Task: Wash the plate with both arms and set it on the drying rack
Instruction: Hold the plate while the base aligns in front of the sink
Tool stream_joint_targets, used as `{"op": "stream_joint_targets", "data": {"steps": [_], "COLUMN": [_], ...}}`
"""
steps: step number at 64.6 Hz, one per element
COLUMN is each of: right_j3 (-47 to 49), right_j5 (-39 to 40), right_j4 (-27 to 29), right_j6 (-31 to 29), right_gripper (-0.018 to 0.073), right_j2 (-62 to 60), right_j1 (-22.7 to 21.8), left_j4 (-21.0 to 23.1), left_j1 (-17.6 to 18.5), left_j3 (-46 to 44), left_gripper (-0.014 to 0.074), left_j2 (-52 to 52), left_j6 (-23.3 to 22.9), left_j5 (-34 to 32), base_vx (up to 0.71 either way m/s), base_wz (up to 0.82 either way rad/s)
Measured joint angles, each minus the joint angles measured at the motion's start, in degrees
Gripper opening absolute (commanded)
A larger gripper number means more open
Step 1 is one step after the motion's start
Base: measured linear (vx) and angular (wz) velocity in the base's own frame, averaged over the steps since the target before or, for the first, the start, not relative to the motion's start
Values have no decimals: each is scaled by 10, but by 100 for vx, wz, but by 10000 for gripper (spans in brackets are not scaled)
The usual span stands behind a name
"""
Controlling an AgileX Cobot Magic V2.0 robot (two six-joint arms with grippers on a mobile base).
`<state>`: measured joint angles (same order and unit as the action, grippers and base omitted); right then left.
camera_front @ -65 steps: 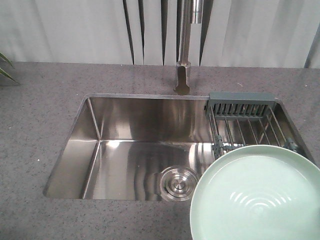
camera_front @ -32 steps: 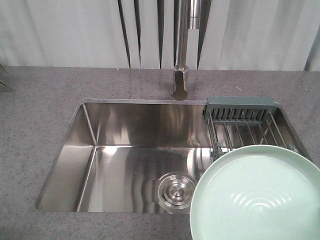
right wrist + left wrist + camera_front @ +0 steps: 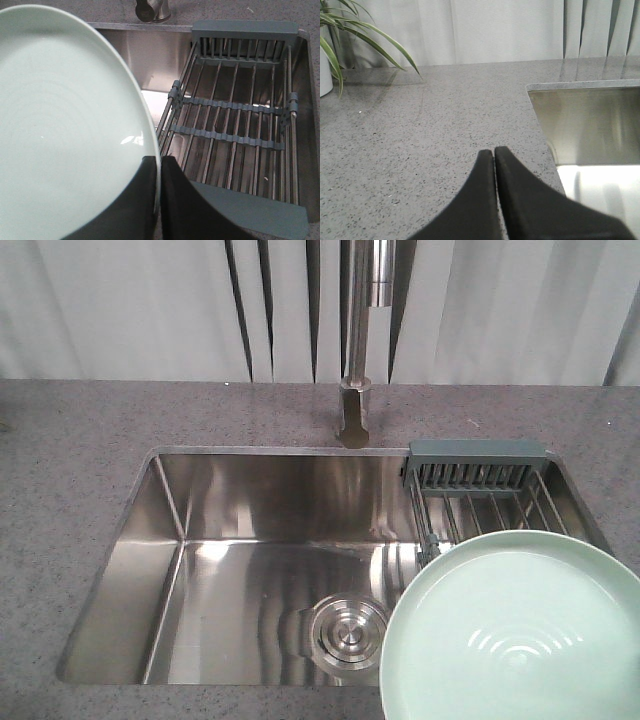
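You see the plate (image 3: pixel 512 632) cut off by the front view's right and bottom edges. It hides the near half of the drying rack (image 3: pixel 476 476) and the near right corner of the sink (image 3: pixel 250 570). The faucet (image 3: pixel 355 340) runs off the top edge.

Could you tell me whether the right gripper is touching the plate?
Touching. The right wrist view shows the right gripper pinching the rim of the plate, one finger on each face, with no gap.

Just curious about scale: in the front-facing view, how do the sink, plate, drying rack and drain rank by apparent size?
1. sink
2. plate, enlarged by nearness to the camera and cut off by the frame
3. drying rack, partly hidden behind the plate
4. drain
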<state>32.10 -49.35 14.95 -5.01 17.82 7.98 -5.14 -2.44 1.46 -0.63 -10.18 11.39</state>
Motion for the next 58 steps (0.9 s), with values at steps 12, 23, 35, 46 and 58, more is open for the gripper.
{"op": "stream_joint_targets", "data": {"steps": [12, 23, 35, 46, 58], "right_j3": [0, 0, 0, 0, 0], "right_j5": [0, 0, 0, 0, 0], "right_j4": [0, 0, 0, 0, 0], "right_j6": [0, 0, 0, 0, 0], "right_gripper": [-1, -1, -1, -1, -1], "right_j2": [0, 0, 0, 0, 0], "right_j1": [0, 0, 0, 0, 0], "left_j4": [0, 0, 0, 0, 0], "left_j1": [0, 0, 0, 0, 0], "left_j3": [0, 0, 0, 0, 0], "left_gripper": [-6, -6, -6, -6, -6], "left_j2": [0, 0, 0, 0, 0], "left_j6": [0, 0, 0, 0, 0], "left_j5": [0, 0, 0, 0, 0], "base_vx": [4, 3, 2, 2, 2], "base_wz": [-3, -3, -2, -3, -2]}}
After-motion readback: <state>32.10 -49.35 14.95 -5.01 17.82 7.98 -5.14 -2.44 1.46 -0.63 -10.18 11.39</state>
